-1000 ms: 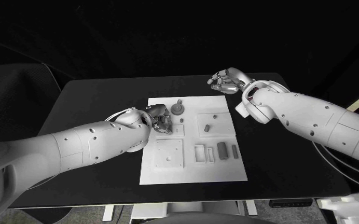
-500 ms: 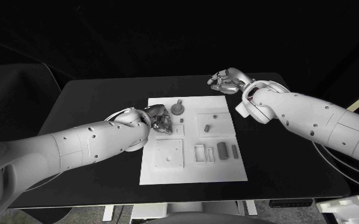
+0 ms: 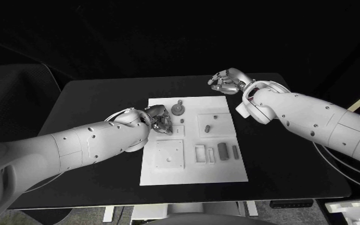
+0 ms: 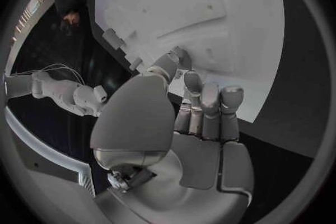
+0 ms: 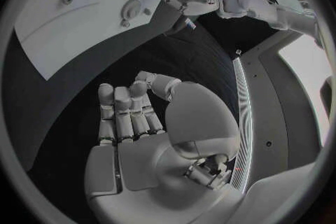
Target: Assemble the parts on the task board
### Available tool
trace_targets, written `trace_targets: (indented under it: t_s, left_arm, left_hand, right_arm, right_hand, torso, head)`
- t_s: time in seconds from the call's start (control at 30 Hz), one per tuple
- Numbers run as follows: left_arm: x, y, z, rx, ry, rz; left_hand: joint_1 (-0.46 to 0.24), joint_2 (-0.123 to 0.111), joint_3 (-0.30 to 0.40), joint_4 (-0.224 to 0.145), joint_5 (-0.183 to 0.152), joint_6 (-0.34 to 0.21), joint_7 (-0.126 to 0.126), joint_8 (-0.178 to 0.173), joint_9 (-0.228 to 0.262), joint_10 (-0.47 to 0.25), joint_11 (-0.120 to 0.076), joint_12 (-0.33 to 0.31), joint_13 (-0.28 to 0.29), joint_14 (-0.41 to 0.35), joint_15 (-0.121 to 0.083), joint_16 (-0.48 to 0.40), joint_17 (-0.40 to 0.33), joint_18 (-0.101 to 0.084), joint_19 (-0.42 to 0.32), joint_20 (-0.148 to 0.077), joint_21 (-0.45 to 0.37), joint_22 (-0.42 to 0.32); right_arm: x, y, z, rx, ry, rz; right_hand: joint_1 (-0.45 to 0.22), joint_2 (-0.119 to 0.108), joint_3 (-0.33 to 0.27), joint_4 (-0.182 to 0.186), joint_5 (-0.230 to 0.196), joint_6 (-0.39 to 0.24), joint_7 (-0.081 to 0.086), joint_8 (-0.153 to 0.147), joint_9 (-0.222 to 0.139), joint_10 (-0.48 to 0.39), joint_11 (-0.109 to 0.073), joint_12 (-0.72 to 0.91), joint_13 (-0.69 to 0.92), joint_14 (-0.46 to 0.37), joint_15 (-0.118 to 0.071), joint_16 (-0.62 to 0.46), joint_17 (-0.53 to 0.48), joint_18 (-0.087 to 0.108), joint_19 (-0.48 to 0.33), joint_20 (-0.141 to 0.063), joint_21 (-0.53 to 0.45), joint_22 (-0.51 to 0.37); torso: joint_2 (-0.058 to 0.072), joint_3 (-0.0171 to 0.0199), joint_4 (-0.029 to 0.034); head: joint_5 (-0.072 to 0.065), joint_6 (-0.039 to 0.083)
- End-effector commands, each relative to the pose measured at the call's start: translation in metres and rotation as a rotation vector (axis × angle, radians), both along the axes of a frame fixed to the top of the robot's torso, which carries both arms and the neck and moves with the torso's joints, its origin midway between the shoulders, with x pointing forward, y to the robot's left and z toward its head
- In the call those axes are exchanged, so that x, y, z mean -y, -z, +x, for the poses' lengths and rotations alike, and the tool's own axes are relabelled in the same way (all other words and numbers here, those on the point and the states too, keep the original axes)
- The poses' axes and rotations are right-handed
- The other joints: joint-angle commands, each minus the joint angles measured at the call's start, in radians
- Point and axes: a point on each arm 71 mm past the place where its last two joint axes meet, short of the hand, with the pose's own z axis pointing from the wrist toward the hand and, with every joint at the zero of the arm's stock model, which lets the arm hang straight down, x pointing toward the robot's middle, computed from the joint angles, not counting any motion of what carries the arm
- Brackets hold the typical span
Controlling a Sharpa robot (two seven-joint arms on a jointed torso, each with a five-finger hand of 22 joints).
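The white task board (image 3: 193, 170) is lying in the middle of the black table (image 3: 98, 97), flat and matte, with square recesses and small grey parts (image 3: 222, 151) sitting toward its right edge. The left hand (image 3: 158, 119) is hovering over the board's left edge, fingers curled together; whether they are pinching anything is unclear. The right hand (image 3: 227, 82) is hanging off the board's far right corner, fingers curled in, holding nothing.

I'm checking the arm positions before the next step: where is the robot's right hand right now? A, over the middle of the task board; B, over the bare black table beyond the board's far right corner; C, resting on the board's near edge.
B: the right hand hangs over the black table, off the task board, past its far right corner.
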Motion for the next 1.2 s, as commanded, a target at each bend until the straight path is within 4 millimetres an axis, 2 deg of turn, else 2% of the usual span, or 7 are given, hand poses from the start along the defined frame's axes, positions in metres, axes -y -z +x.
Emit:
trace_targets:
  t_s: [0.03, 0.4, 0.77, 1.03, 1.2]
  left_arm:
    - [0.002, 0.0, -0.001, -0.008, 0.019, -0.01]
    - [-0.001, -0.003, 0.0, -0.011, 0.022, -0.046]
    - [-0.01, -0.012, 0.006, -0.096, -0.028, -0.152]
    - [-0.021, -0.016, 0.009, -0.141, -0.06, -0.183]
    - [-0.024, -0.018, 0.011, -0.162, -0.077, -0.188]
  left_hand:
    - [-0.006, -0.004, 0.001, -0.004, 0.003, -0.019, -0.01, -0.007, -0.004, -0.007, 0.003, -0.002, -0.002, -0.006, 0.001, 0.005, -0.002, 0.049, 0.006, -0.003, 0.004, -0.001]
    - [-0.014, -0.018, -0.01, -0.011, 0.002, -0.056, -0.021, -0.016, -0.01, -0.011, 0.006, -0.004, -0.003, -0.008, 0.002, 0.007, -0.005, 0.048, 0.005, -0.002, 0.004, -0.003]
    - [-0.023, -0.018, -0.016, -0.009, 0.002, -0.056, -0.019, -0.013, -0.009, -0.013, 0.007, -0.004, -0.004, -0.009, 0.002, 0.008, -0.006, 0.047, 0.004, -0.002, 0.003, -0.003]
    - [-0.034, -0.011, -0.024, -0.009, 0.003, -0.038, -0.01, 0.002, -0.003, -0.026, 0.01, -0.007, -0.005, -0.014, 0.003, 0.009, -0.008, 0.046, 0.001, -0.002, 0.003, -0.004]
    - [-0.05, 0.0, -0.031, -0.004, 0.004, 0.014, 0.009, 0.03, 0.01, -0.038, 0.012, -0.004, -0.005, -0.02, 0.005, 0.012, -0.012, 0.046, -0.002, -0.002, 0.001, -0.006]
  right_arm:
    - [-0.001, 0.0, 0.0, -0.005, -0.014, -0.003]
    - [0.0, 0.0, 0.0, -0.005, -0.012, -0.003]
    - [0.002, 0.0, 0.0, -0.005, -0.009, -0.004]
    - [0.003, 0.0, -0.001, -0.005, -0.006, -0.004]
    - [0.004, 0.0, -0.001, -0.006, -0.004, -0.005]
  right_hand:
    - [-0.01, -0.002, 0.006, -0.002, -0.001, 0.002, 0.006, 0.003, 0.001, 0.005, -0.001, 0.006, -0.001, 0.009, 0.001, 0.007, -0.001, 0.005, 0.006, 0.0, 0.059, -0.002]
    - [-0.01, -0.002, 0.007, -0.002, -0.001, 0.003, 0.007, 0.004, 0.001, 0.005, -0.001, 0.007, -0.001, 0.009, 0.001, 0.007, -0.001, 0.005, 0.006, 0.0, 0.059, -0.002]
    - [-0.011, -0.002, 0.007, -0.002, -0.001, 0.004, 0.007, 0.004, 0.001, 0.005, -0.001, 0.007, -0.001, 0.009, 0.001, 0.007, -0.001, 0.005, 0.006, 0.0, 0.06, -0.002]
    - [-0.011, -0.003, 0.008, -0.002, -0.001, 0.004, 0.007, 0.004, 0.002, 0.005, -0.001, 0.007, -0.002, 0.009, 0.001, 0.007, -0.001, 0.005, 0.006, 0.0, 0.06, -0.002]
    - [-0.012, -0.003, 0.008, -0.002, -0.001, 0.004, 0.007, 0.004, 0.002, 0.005, -0.001, 0.007, -0.002, 0.009, 0.001, 0.007, -0.001, 0.005, 0.006, 0.0, 0.06, -0.002]
  torso:
    - [0.0, 0.0, 0.0002]
    - [0.0, -0.0005, 0.0001]
    - [0.0, 0.0004, 0.0004]
    - [0.0, 0.0003, 0.0003]
    - [0.0, 0.0005, 0.0005]
  head:
    - [0.0, 0.001]
    - [-0.001, 0.002]
    - [-0.003, 0.003]
    - [-0.004, 0.005]
    - [-0.003, 0.006]
